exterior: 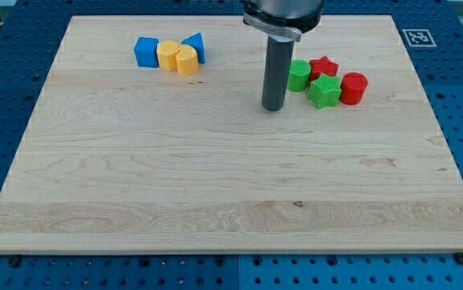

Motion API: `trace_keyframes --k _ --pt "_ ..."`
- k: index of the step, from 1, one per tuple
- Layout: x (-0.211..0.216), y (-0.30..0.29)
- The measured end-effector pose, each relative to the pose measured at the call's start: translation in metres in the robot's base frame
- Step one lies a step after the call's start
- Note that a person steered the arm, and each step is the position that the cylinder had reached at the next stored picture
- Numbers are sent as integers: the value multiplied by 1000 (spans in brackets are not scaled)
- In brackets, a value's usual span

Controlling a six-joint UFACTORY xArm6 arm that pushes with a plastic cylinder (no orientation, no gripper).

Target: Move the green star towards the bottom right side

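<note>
The green star [324, 91] lies on the wooden board [215, 185] at the view's upper right. It touches a green cylinder-like block [299, 76] at its upper left, a red star [324, 67] above it and a red cylinder [353, 88] at its right. My tip [274, 106] rests on the board just left of this cluster, a short gap to the left of the green star and slightly below the green cylinder.
A second cluster sits at the view's upper left: a blue block [146, 51], a yellow hexagon-like block [168, 55], a yellow block [187, 60] and a blue triangle [196, 45]. A marker tag [415, 36] lies beyond the board's top right corner.
</note>
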State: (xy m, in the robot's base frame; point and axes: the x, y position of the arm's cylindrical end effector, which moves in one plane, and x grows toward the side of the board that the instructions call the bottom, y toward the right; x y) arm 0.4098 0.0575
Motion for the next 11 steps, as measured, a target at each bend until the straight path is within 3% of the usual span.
trace_keyframes --k 5,7,8,9,11 --pt "-6 8" --pt "-83 28" --pt "-62 63" --pt "-5 86" --pt "67 142"
